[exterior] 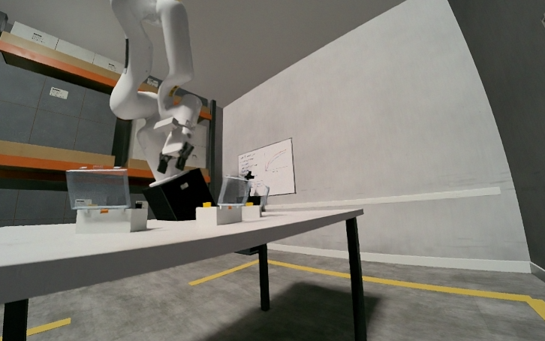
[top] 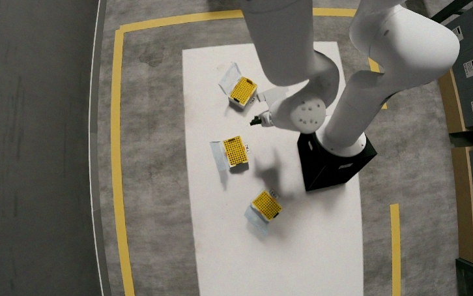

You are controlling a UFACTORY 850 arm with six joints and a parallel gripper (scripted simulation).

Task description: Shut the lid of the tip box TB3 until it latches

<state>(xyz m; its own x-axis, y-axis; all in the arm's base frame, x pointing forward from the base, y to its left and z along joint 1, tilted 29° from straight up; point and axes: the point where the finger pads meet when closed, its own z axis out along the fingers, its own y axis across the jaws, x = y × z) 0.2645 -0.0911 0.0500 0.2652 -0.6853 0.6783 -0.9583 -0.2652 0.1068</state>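
1. Three tip boxes stand flat on the white bench (top: 304,238), each with a yellow tip grid showing and a clear lid standing open.
2. In the top view, the far box (top: 243,90) lies nearest the top of the picture, the middle box (top: 235,150) sits below it, and the near box (top: 266,205) is lowest; all three are well apart from one another.
3. Each box has a small white label beside it, but the print is too small to read, so I cannot tell which one is TB3 (none of the three lids is down in either view).
4. The gripper (exterior: 174,162) hangs in the air above the bench, its two dark fingers spread fully wide with nothing between them.
5. In the top view only a dark fingertip of the gripper (top: 256,120) peeks out from under the white wrist, between the far box and the middle box and touching neither.
6. From the exterior view the fingers point down and sit clearly higher than the open lids, over the gap between the box with the lid (exterior: 97,188) at left and the box with the lid (exterior: 233,191) further right.
7. The arm's black pedestal (top: 311,176) stands on the bench, on the side of the boxes away from their lids.
8. Behind the bench are a shelf rack (exterior: 46,158) and a whiteboard (exterior: 268,166) on the wall.
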